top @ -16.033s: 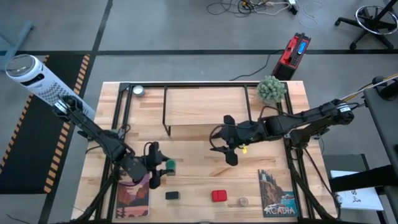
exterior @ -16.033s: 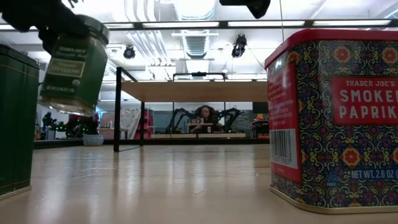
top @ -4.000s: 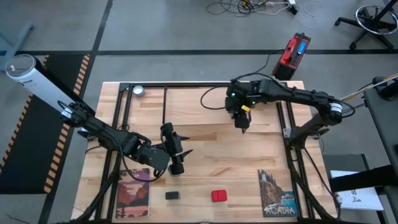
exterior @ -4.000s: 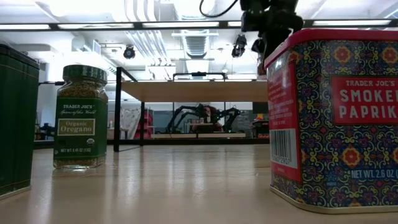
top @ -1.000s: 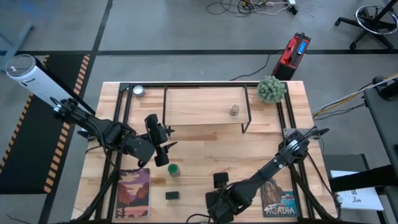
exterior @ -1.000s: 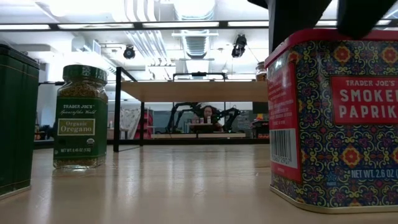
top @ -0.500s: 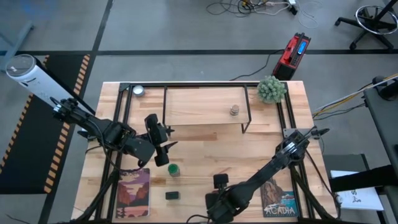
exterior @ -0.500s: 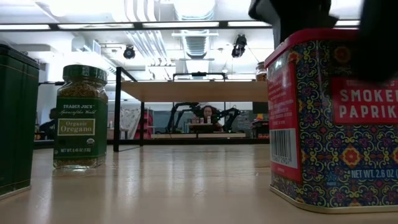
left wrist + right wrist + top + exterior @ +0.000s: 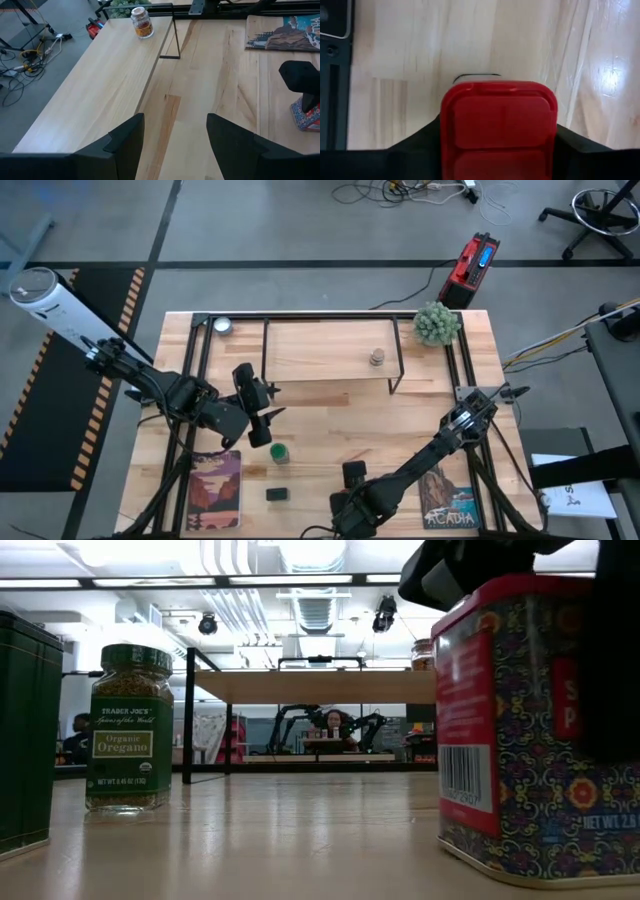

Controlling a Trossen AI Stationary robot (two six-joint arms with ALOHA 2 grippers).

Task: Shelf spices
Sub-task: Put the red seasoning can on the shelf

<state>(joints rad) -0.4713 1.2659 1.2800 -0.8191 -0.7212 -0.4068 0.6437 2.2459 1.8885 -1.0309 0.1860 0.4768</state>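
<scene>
Where the red square tin (image 9: 540, 730) stood squarely reading "Smoked Paprika", it is now twisted, clamped by the right gripper (image 9: 497, 132). Beside it, "Trader Joe's Organic Oregano" bottle (image 9: 128, 728); above that, left gripper (image 9: 262, 418) parted, empty.

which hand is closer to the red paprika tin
Right. The right hand is down around the red tin, a finger on either side. The left hand hovers farther back and off to the side, above the oregano bottle.

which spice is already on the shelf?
The tiny round beige jar, standing on the shelf board near its right end. The green-capped bottle, dark square jar and red tin are all on the table's near half.
</scene>
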